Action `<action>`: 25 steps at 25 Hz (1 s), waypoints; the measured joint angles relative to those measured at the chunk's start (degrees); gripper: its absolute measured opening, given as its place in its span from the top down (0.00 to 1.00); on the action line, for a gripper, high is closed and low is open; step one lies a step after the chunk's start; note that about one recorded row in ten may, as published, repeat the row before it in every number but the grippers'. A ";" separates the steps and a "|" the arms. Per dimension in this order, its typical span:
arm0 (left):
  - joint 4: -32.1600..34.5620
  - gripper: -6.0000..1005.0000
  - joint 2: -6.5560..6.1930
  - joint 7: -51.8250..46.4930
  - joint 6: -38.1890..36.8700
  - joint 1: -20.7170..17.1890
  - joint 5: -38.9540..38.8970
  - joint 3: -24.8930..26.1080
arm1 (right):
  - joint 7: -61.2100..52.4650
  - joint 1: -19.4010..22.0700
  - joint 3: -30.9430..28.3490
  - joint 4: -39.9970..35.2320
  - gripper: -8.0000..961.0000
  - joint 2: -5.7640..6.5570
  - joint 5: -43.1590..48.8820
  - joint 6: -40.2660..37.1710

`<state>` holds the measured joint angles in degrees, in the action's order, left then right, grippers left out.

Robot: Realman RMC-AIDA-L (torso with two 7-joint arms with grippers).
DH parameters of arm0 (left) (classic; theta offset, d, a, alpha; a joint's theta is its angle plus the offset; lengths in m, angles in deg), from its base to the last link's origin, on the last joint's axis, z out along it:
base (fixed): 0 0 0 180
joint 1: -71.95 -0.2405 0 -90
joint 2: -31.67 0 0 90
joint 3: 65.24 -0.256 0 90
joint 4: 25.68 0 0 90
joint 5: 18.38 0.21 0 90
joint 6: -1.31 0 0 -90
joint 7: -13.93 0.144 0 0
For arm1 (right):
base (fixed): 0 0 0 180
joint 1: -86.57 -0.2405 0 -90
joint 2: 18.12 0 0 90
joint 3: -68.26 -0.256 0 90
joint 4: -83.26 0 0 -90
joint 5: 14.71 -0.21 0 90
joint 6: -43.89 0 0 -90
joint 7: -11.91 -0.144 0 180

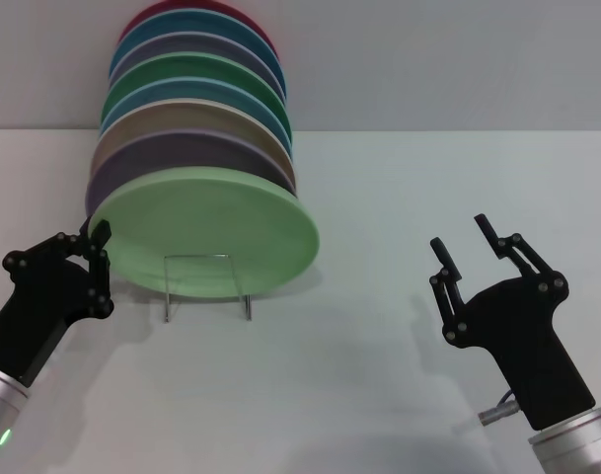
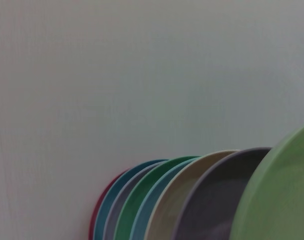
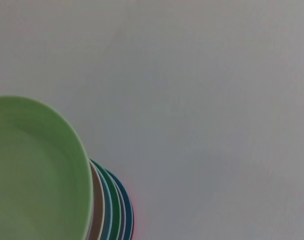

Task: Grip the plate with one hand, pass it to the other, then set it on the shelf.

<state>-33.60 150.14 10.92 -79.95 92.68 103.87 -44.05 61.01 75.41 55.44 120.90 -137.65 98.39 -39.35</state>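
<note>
Closest to the camera, the right gripper [image 1: 468, 245] hangs over bare table [image 1: 379, 375] with its claw spread wide, holding nothing, well apart from the plates. Over on the other side the left gripper [image 1: 95, 240] sits right at the edge of the pale green plate [image 1: 206, 237], fingers pinched narrow there, though I honestly can't tell if it's gripping the rim. That plate leans at the front of a row of colored plates [image 1: 196, 99] on the wire shelf [image 1: 207, 286].
</note>
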 joint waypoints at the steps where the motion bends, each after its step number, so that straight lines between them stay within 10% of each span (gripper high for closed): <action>1: -0.08 0.90 0.00 0.00 0.14 0.01 0.00 -0.01 | 0.01 -0.03 0.00 -0.03 0.57 -0.01 0.00 0.03; 11: -0.29 0.90 0.08 -0.06 1.09 -0.28 -0.05 0.25 | 0.03 -0.18 -0.31 -0.17 0.56 0.00 0.00 0.49; 25: -3.85 0.49 0.18 0.39 -11.83 -9.04 -0.44 0.68 | -4.91 -3.83 -6.79 -3.84 0.52 0.22 -6.28 0.54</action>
<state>-37.45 150.32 11.31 -91.78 83.64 103.43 -43.37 56.11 71.58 48.64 117.06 -137.43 92.10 -38.81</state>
